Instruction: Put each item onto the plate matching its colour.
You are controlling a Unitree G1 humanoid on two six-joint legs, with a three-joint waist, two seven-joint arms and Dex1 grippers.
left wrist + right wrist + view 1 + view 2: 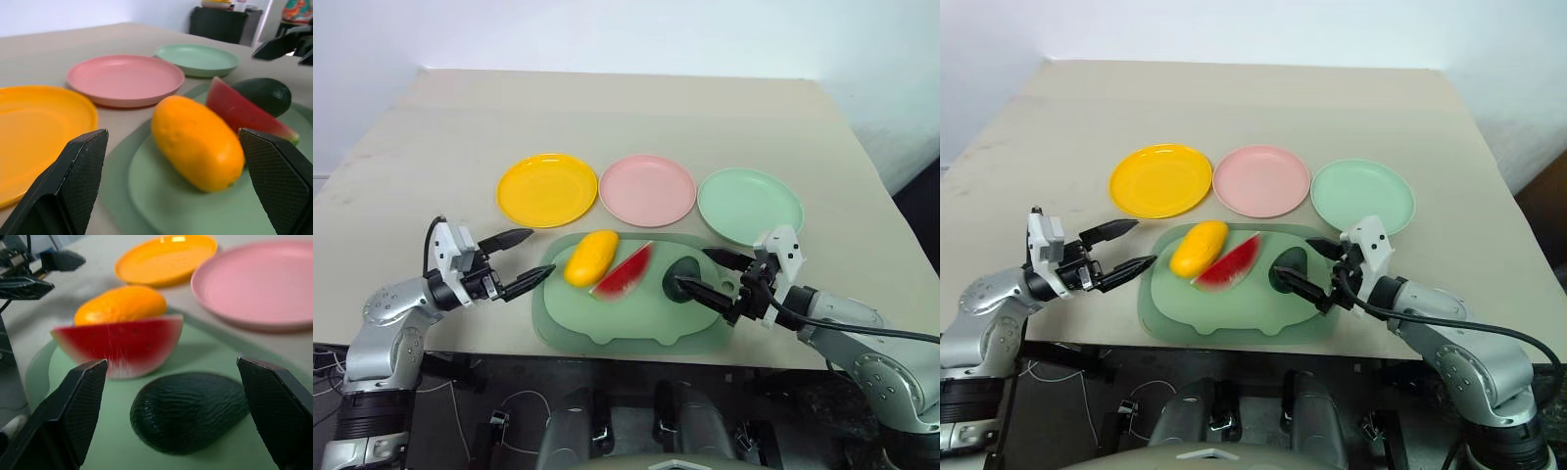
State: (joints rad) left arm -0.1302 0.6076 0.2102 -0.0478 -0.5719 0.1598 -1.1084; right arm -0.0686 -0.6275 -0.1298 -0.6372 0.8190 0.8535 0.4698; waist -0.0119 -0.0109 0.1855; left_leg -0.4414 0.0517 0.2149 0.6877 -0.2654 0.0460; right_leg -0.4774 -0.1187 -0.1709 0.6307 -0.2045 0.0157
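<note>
The left gripper stood wide open and empty, just off the edge of the large green pig-shaped mat. The smooth yellow-orange toy mango lay directly ahead of its fingers, with the red watermelon wedge with green rind beyond it. The right gripper was likewise fully spread and empty, the dark green toy avocado lying between its fingers without visible contact. Beyond both grippers, past the mat, sat the round yellow plastic plate, pink plate and pale mint plate, all bare, on the beige table. Nothing blocked either approach.
</note>
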